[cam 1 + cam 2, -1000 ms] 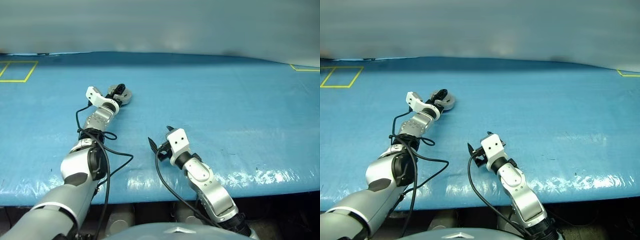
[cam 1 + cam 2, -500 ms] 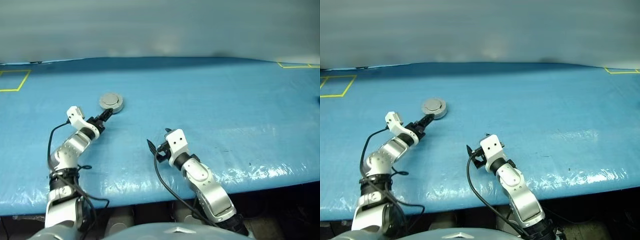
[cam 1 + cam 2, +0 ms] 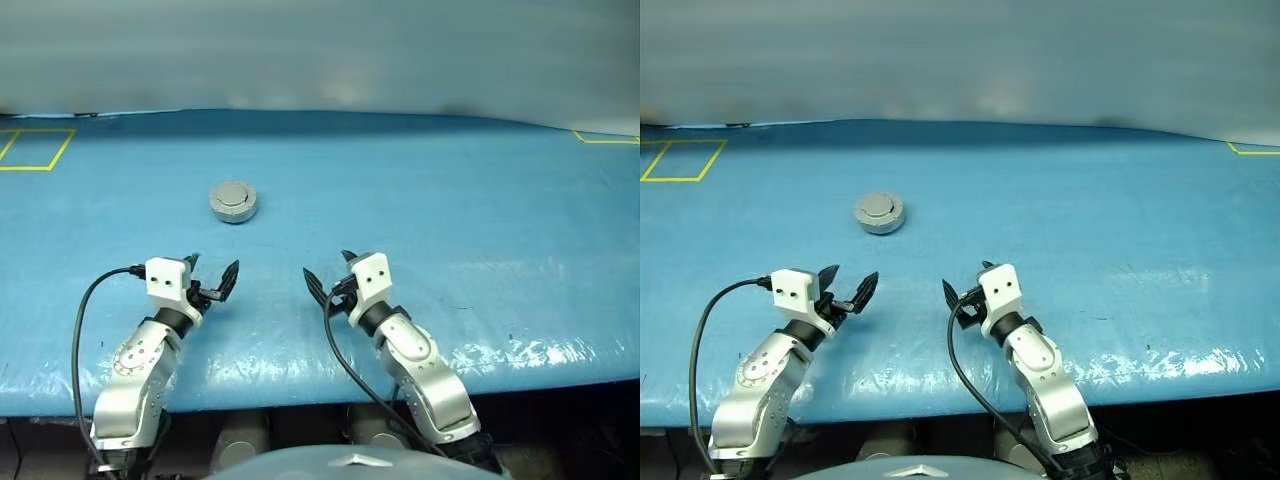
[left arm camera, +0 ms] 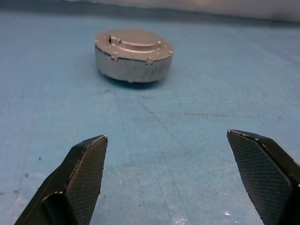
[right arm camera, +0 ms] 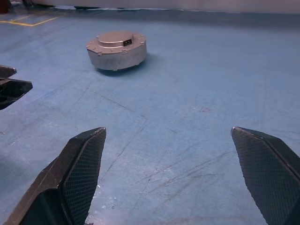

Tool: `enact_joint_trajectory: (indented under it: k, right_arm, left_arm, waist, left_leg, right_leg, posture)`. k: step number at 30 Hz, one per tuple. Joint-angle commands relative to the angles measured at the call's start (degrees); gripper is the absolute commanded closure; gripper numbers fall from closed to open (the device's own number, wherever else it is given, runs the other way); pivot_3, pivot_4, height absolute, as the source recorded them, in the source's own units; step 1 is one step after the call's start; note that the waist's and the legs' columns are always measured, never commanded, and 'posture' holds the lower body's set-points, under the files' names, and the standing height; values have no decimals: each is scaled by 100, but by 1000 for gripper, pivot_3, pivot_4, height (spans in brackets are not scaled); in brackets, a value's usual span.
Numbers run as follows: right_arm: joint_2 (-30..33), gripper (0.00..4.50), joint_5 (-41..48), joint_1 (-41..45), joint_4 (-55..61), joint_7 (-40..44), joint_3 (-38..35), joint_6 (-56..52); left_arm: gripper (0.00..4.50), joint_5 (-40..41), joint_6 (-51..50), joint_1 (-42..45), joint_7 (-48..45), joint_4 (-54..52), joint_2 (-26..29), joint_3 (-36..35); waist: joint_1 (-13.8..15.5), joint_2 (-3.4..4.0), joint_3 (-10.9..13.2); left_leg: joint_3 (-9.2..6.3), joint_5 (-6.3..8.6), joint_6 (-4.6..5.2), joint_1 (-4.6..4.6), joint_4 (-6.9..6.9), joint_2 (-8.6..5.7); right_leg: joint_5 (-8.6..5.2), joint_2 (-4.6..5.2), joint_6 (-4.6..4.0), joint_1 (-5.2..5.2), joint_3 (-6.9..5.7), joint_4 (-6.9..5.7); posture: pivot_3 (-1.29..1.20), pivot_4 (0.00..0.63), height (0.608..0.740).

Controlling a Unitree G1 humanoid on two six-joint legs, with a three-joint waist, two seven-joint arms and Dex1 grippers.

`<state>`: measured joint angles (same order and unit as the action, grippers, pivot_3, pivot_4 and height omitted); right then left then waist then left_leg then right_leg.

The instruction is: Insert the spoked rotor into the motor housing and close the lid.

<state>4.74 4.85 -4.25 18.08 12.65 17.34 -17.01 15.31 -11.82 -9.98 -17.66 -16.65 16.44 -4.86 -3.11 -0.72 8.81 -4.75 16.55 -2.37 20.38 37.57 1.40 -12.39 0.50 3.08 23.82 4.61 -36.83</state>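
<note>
Housing [image 3: 234,201] sits lid [image 4: 133,39] closed on the blue tabletop [image 3: 450,200], left of centre, toward the far edge. Left gripper [image 3: 211,282] and right gripper [image 3: 328,281] hover near the front edge, jaws spread wide, empty, well apart from it.

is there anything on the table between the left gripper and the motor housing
Nothing visible. The left gripper, jaws open, faces the motor housing across bare blue table. The lid is down on the housing. The right gripper, also open, sits off to the side, not in that line.
</note>
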Motion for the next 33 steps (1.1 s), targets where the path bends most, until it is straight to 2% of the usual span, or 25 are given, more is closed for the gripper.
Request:
enact_joint_trajectory:
  k: [1,6,19,33]
  right_arm:
    - [-12,0,-9,-109,376,-129,-254,291]
    - [219,0,-16,-293,318,-10,-432,534]
    - [369,0,-77,-320,312,288,-276,464]
    - [367,0,-118,-312,241,308,-178,434]
  left_arm:
    - [10,-584,591,-126,16,-192,69,257]
    - [10,-946,830,-193,-91,15,156,482]
    - [10,-702,1028,-6,170,151,-268,93]
    - [10,-735,928,-54,247,163,-351,60]
  waist:
    - [6,-1,1]
    - [6,-1,3]
    - [-9,-2,6]
    - [-5,-4,7]
  left_leg:
    - [0,1,1,3,0,0]
    - [0,2,4,9,0,1]
    - [-2,3,5,10,1,4]
    - [-2,3,5,10,2,4]
  right_leg:
    - [0,0,0,2,0,1]
    - [-1,0,0,8,-3,2]
    - [-2,-1,-2,8,-7,1]
    - [-2,-1,-1,7,-8,1]
  posture:
    - [0,150,740]
    - [0,150,740]
    - [0,150,740]
    - [0,150,740]
